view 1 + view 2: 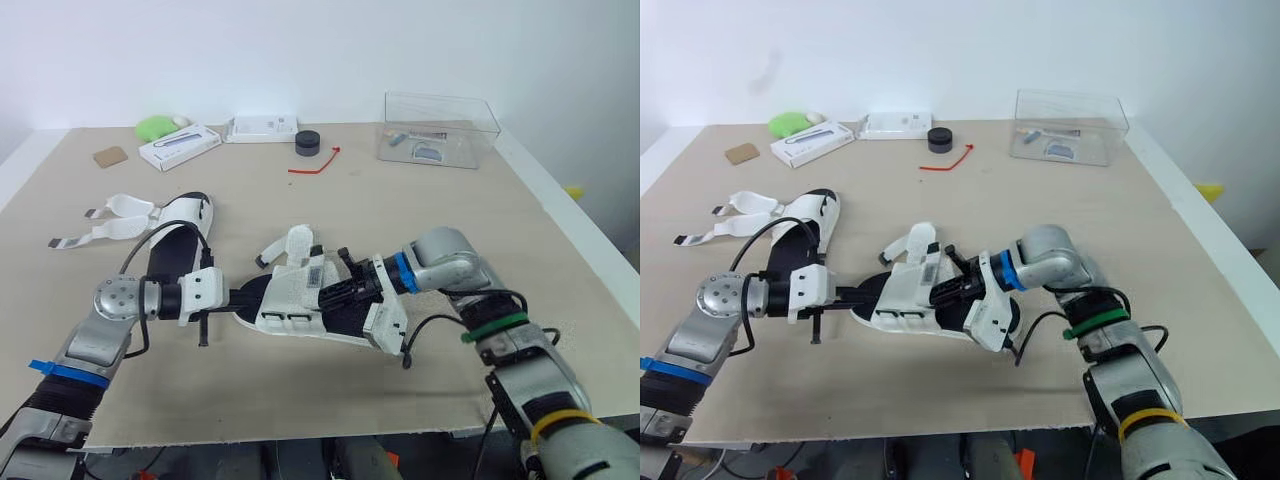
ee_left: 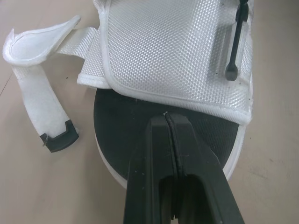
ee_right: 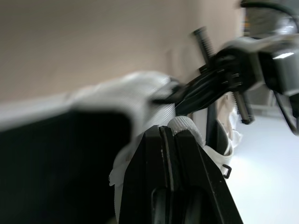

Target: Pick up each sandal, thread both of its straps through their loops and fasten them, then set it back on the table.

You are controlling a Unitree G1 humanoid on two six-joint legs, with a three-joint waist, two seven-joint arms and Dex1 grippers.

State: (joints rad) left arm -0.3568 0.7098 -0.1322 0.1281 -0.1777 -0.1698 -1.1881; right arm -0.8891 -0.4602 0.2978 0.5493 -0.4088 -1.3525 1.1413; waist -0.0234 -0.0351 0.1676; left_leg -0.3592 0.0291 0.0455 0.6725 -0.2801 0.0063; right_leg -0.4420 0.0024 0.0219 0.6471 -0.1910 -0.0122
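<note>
A sandal [image 1: 290,302] with a black sole and white mesh upper lies on the table between both grippers. My left gripper [image 1: 240,296] is shut and empty over its black sole [image 2: 140,121]. From the other side, my right gripper [image 1: 327,292] is shut on a white strap [image 3: 184,127] at the upper. Another strap [image 2: 37,93] with a black tip hangs loose and unfastened. The second sandal [image 1: 178,245] lies flat on the table to the left, its white straps [image 1: 112,225] spread open.
Along the back of the table [image 1: 400,220] stand a clear plastic box [image 1: 438,128], a black puck [image 1: 307,143], a red cord [image 1: 315,163], two white boxes [image 1: 180,146] [image 1: 262,128], a green item [image 1: 155,127] and a brown card [image 1: 110,156].
</note>
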